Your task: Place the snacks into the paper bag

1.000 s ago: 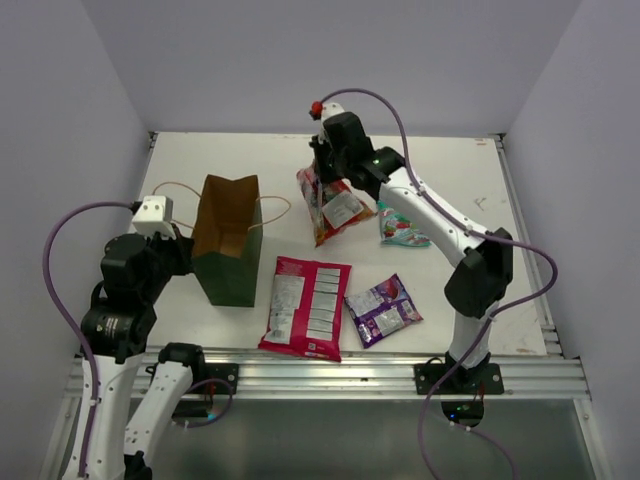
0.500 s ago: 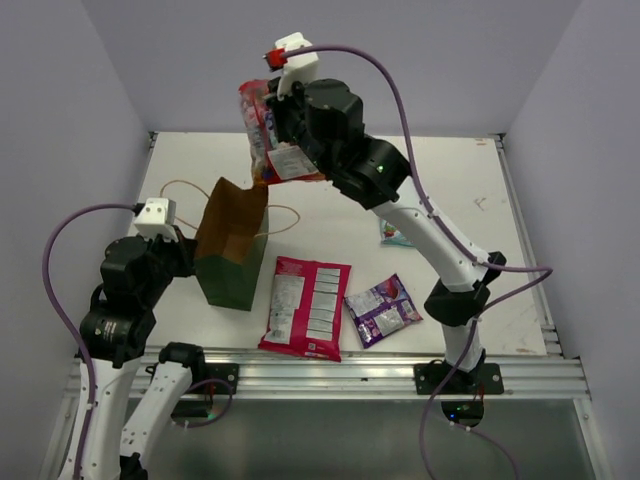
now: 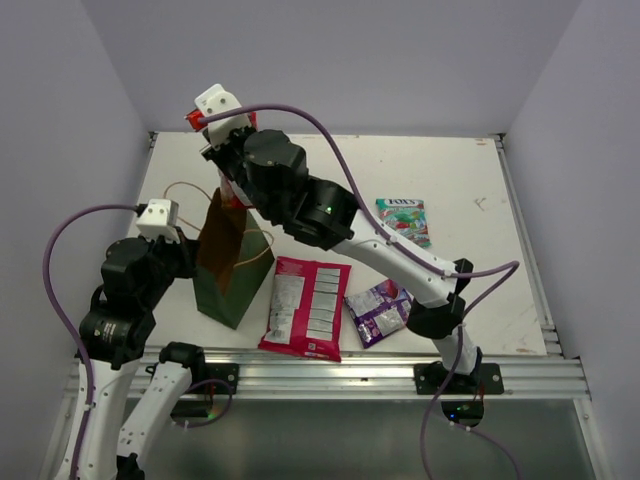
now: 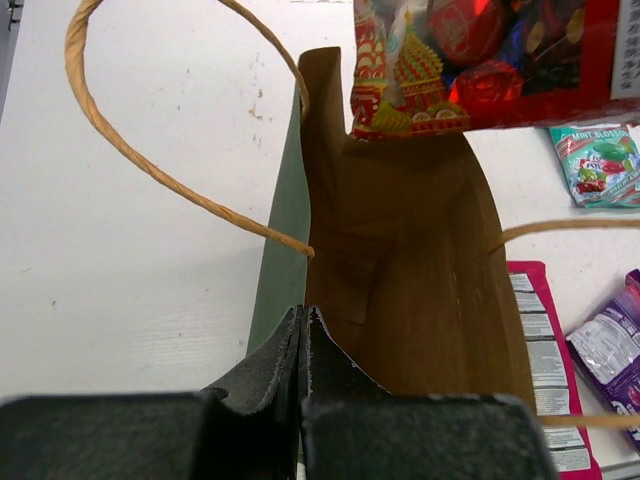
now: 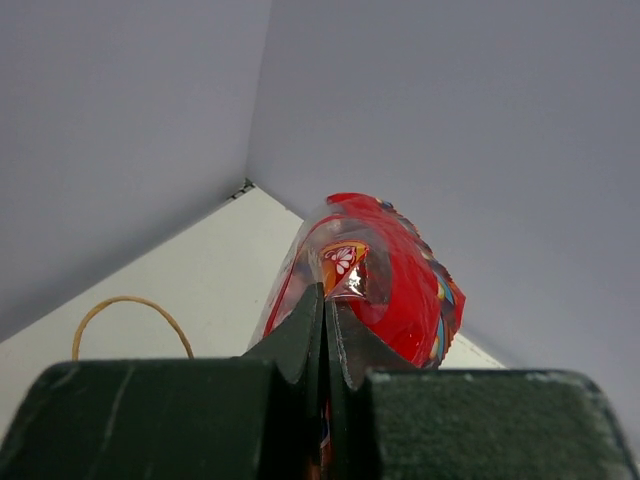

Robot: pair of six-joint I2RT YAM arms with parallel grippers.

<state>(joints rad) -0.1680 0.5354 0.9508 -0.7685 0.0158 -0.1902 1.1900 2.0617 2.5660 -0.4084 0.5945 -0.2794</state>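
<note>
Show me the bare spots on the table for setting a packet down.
Bare: the table right of the teal packet and purple packet, out to its right edge. Crowded: the paper bag, red-and-white packet and purple packet sit close along the near edge.

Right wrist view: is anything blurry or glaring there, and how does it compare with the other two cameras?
Right wrist view: the right gripper fills the bottom, soft and out of focus, and the red candy bag shows glossy highlights. Left wrist view: the left gripper is equally soft, the paper bag sharp. Top view: even light, soft shadows.
</note>
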